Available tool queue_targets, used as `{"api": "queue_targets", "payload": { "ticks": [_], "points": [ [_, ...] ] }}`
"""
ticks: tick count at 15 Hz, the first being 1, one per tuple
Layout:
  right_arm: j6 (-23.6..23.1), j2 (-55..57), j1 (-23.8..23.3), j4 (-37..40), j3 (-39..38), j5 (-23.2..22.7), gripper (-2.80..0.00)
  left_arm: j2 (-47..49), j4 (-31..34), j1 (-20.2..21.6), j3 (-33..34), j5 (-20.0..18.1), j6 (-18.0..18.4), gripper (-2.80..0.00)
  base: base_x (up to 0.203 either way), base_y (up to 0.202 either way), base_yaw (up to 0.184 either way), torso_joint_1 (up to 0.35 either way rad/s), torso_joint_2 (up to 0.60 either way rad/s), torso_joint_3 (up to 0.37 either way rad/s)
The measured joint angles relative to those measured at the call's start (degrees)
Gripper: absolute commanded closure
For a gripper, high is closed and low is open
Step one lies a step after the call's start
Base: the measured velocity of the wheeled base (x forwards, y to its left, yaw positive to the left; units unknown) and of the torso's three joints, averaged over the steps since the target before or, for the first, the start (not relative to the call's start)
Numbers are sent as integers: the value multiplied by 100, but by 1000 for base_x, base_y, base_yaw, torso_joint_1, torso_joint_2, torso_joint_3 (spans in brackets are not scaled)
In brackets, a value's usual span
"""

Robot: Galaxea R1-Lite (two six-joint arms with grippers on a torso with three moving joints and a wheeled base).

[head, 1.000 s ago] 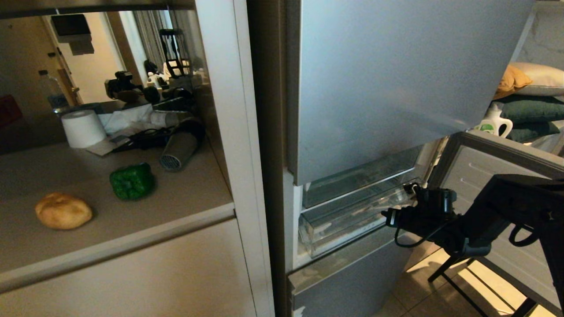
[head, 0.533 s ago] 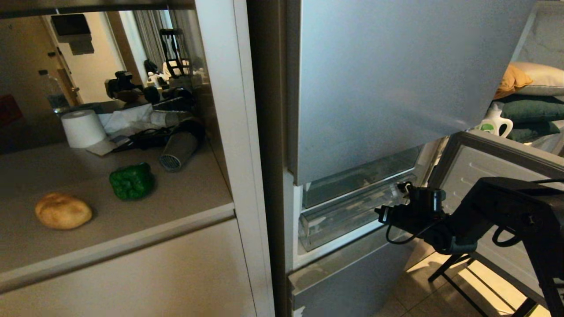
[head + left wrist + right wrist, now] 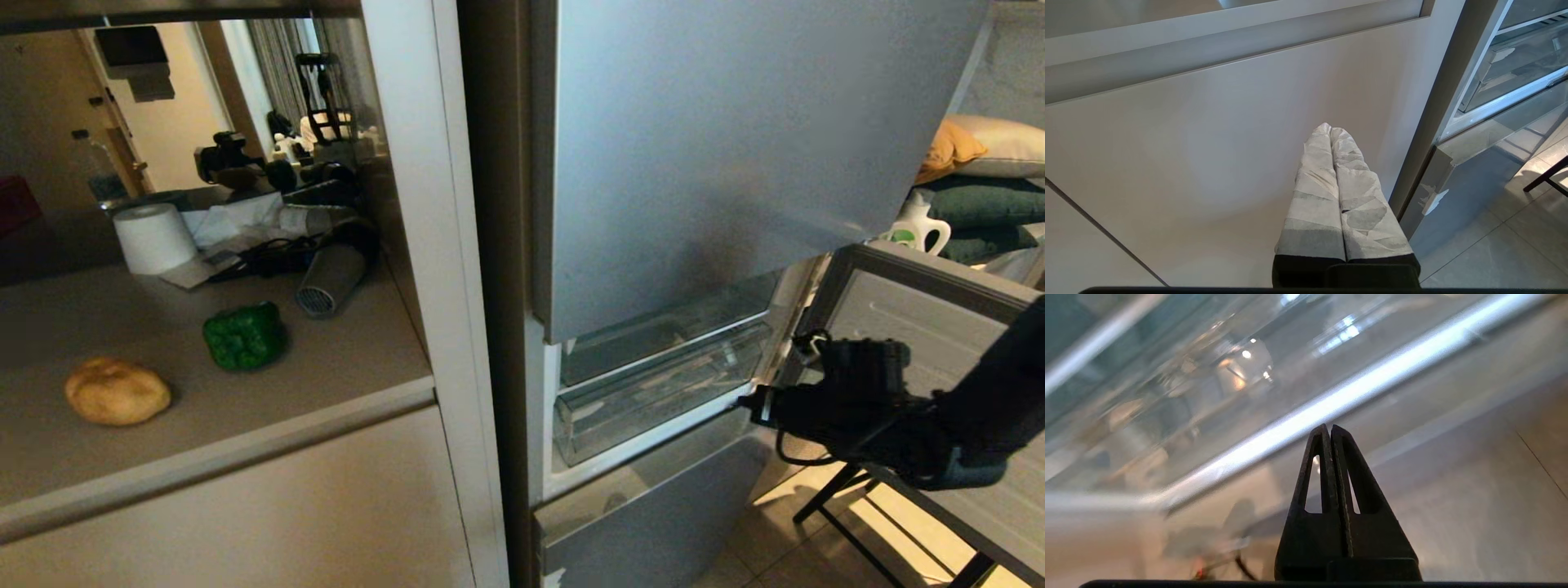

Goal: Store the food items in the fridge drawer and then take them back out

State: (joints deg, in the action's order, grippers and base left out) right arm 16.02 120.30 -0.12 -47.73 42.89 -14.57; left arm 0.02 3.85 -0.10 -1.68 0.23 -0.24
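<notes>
Fridge drawer point(image 3: 653, 392), clear ridged plastic: I judge stiff, light, slick; hook thick front lip. Right end effector point(image 3: 747, 401) pinched shut, empty, beside lip. Left end effector point(image 3: 1329, 131) shut, empty, parked.

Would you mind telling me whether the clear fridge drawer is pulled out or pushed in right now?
Pushed in: the fridge drawer's front lip sits inside the fridge opening, nothing jutting past the frame. It looks empty.

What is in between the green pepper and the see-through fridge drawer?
In the head view, a white cabinet post and the fridge's dark side edge stand between the green pepper on the counter and the fridge drawer.
</notes>
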Motion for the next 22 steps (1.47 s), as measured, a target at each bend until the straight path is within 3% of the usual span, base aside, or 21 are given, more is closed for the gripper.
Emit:
{"api": "queue_targets", "payload": {
  "ticks": [5,8,15,19,22],
  "points": [
    [-507,-3147,-168,595,-2516,64,0,-1,0,0,-2,1,0,0,0,0,0,0,0,0],
    [-819,-5315,-222,1437,-3516,497,0,-2,-2,0,0,1,0,0,0,0,0,0,0,0],
    [-1814,-10075,-124,4362,-4160,1143,0,-2,0,0,0,1,0,0,0,0,0,0,0,0],
    [-2360,-11582,-26,4775,-4245,1198,0,0,0,0,-2,1,2,0,0,0,0,0,0,0],
    [-2329,-11922,1,4802,-4271,1212,0,0,0,0,-2,1,2,0,0,0,0,0,0,0]
  ]
}}
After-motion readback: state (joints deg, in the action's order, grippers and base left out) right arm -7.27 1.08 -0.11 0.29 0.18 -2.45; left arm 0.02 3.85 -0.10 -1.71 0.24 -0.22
